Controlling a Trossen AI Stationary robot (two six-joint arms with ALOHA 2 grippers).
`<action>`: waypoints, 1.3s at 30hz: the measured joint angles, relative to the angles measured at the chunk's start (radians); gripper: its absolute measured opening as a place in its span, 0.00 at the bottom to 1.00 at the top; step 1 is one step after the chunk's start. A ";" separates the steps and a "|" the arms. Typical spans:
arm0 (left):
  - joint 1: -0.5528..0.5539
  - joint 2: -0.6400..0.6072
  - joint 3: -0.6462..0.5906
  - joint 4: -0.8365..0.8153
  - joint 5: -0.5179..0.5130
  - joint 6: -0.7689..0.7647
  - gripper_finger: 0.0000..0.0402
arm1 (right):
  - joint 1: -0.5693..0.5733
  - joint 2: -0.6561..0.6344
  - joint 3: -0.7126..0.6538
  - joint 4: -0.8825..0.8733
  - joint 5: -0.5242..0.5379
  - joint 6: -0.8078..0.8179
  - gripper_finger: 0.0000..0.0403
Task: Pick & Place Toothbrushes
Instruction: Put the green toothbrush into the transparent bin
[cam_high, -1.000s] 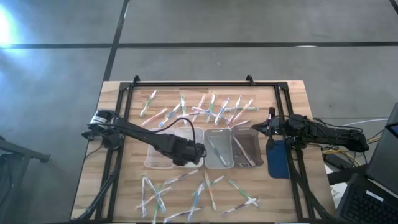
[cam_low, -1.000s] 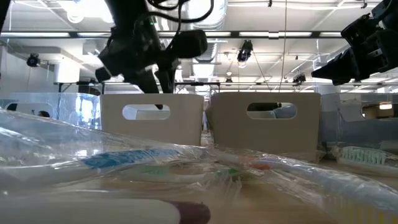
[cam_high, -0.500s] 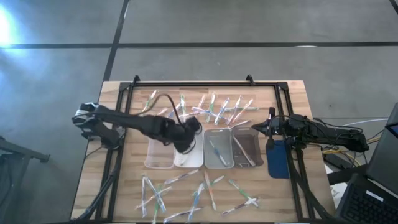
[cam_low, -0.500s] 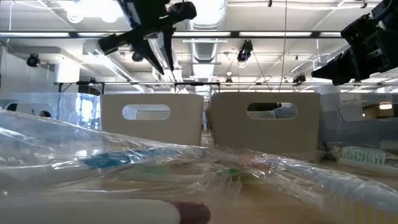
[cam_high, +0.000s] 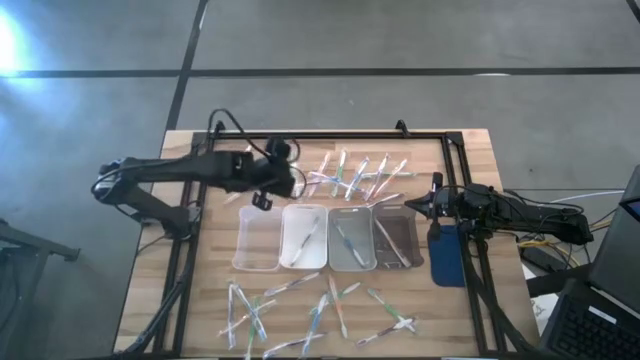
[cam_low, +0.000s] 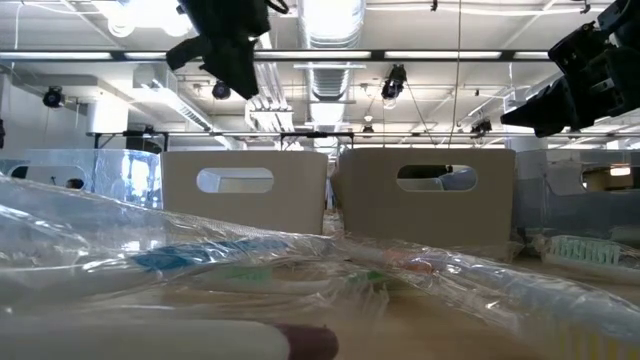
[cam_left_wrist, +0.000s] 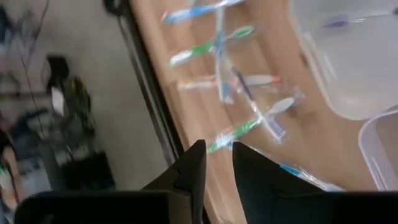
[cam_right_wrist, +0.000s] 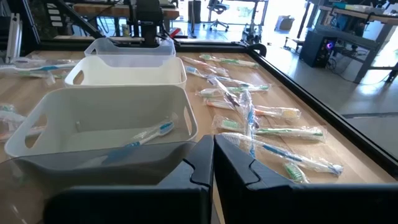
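High view | toothbrushes (cam_high: 355, 175): thin clear-wrapped sticks | left tool (cam_high: 262, 201): narrowly spread, empty | right tool (cam_high: 408, 208): pressed together

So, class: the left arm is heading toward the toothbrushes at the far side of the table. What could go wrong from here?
1. The far toothbrushes lie crossed and overlapping, so the left end effector might pinch two at once or flick a neighbour away.
2. Their clear wrappers look slippery; a brush could slide out on the way to the trays.
3. Some brushes lie close to the black frame rail, which may obstruct a clean descent.
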 joint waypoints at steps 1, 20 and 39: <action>0.016 -0.013 -0.005 -0.001 -0.001 -0.027 0.21 | 0.000 0.000 0.000 0.000 0.001 0.000 0.02; 0.214 -0.124 -0.298 0.100 -0.287 -0.257 0.19 | 0.000 0.000 0.000 0.000 0.002 0.000 0.02; 0.673 -0.055 -0.236 0.096 0.022 -0.693 0.21 | 0.000 0.001 0.000 0.000 0.002 0.000 0.02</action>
